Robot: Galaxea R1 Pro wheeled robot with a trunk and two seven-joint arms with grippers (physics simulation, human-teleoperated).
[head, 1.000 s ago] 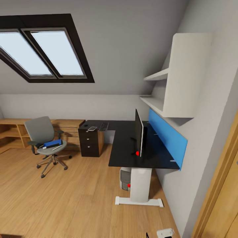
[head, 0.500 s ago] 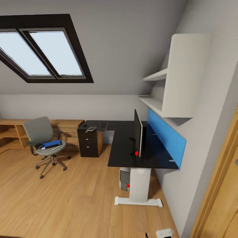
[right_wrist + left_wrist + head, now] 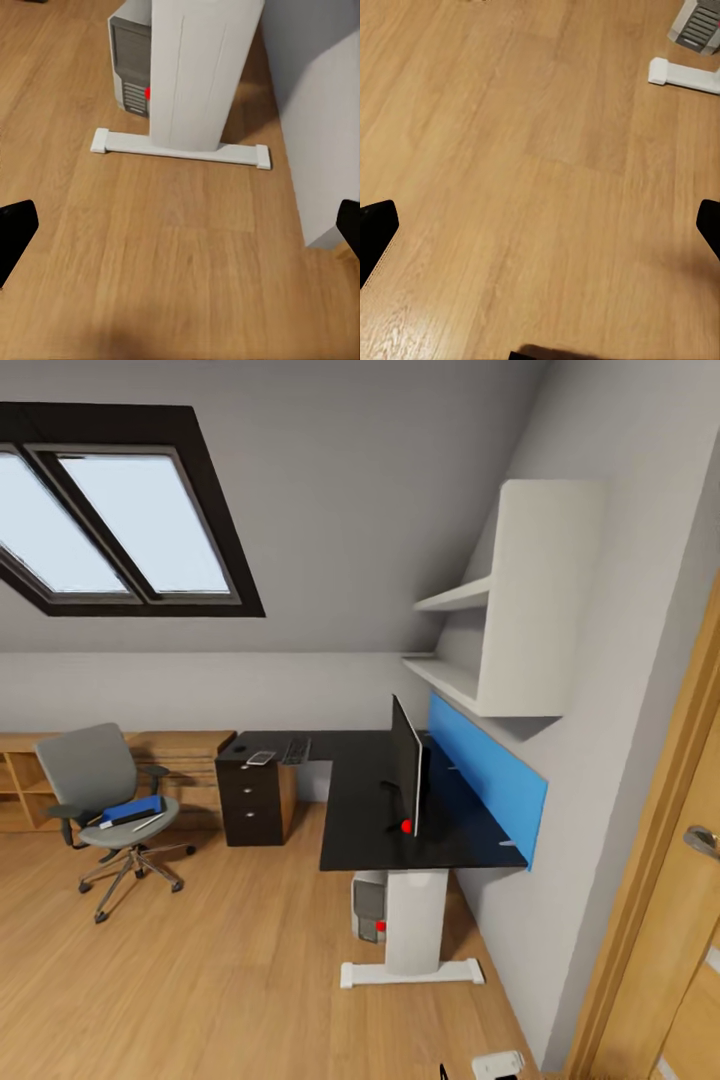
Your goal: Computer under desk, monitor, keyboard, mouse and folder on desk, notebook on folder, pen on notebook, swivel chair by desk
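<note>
Seen from the head camera: a black L-shaped worktop [image 3: 360,830] against the right wall, with the monitor [image 3: 405,765] standing edge-on upon it, a small red light at its near lower corner. Behind the monitor, a long blue wall panel [image 3: 485,775]; above that, white shelves [image 3: 500,610]. At the far left end of the worktop, above the drawer unit [image 3: 248,800], the keyboard [image 3: 295,750] lying flat, with a small pale item [image 3: 260,758] just beside it, too small to identify; the mouse too small to make out. Under the near end of the worktop, beside its white leg [image 3: 415,920], the grey computer [image 3: 368,908] standing on the wooden floor [image 3: 200,980]. Well apart to the left, the grey swivel chair [image 3: 105,800] on the floor in front of a light wooden dresser [image 3: 170,755]. On its seat, the blue folder [image 3: 135,808], a dark shape lying on it, likely the notebook, not clearly told apart, and the pale pen [image 3: 150,821] at the near edge of the seat. Overhead at the left, a dark-framed skylight [image 3: 110,530]; at the right edge, a wooden door [image 3: 680,900]. From the left wrist: left gripper [image 3: 540,229] with jaws spread wide, nothing between them, over bare floor. From the right wrist: right gripper [image 3: 180,229] likewise spread wide and holding nothing, facing the white leg and the computer.
</note>
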